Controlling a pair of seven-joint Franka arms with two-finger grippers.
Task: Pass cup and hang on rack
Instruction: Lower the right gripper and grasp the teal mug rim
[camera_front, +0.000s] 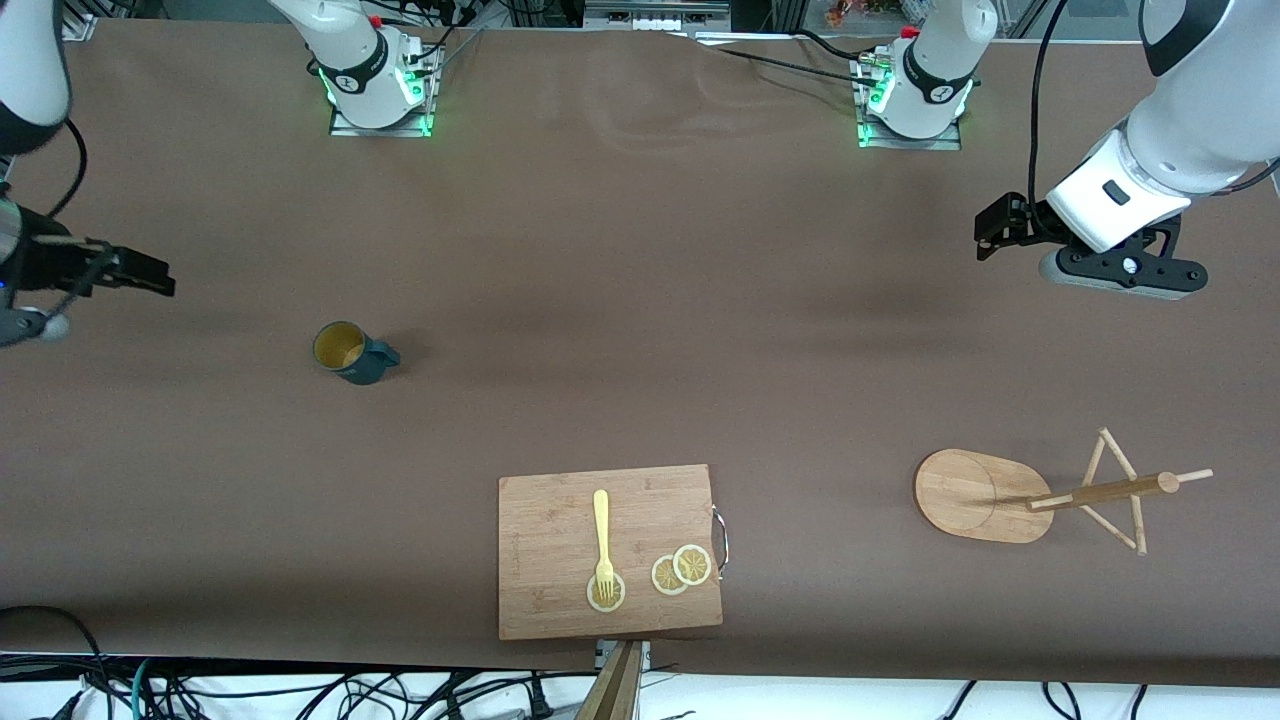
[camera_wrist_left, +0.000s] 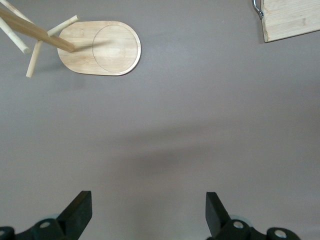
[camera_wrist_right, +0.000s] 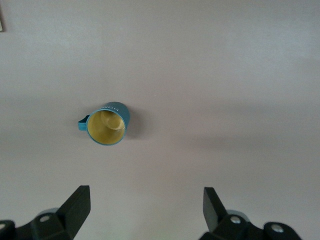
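The dark teal cup (camera_front: 352, 352) stands upright on the table toward the right arm's end, its tan inside showing and its handle pointing toward the middle of the table. It also shows in the right wrist view (camera_wrist_right: 106, 130). The bamboo rack (camera_front: 975, 495) stands on its oval base toward the left arm's end, with post and pegs (camera_front: 1110, 490); it also shows in the left wrist view (camera_wrist_left: 102, 47). My right gripper (camera_front: 150, 278) is open and empty in the air, off to the side of the cup (camera_wrist_right: 146, 205). My left gripper (camera_front: 985, 235) is open and empty above bare table (camera_wrist_left: 149, 207).
A rectangular bamboo cutting board (camera_front: 540, 590) lies near the table's front edge, midway, with a yellow fork (camera_front: 602, 540) and lemon slices (camera_front: 682, 570) on it. Its corner shows in the left wrist view (camera_wrist_left: 292, 17). Both arm bases stand along the table's back edge.
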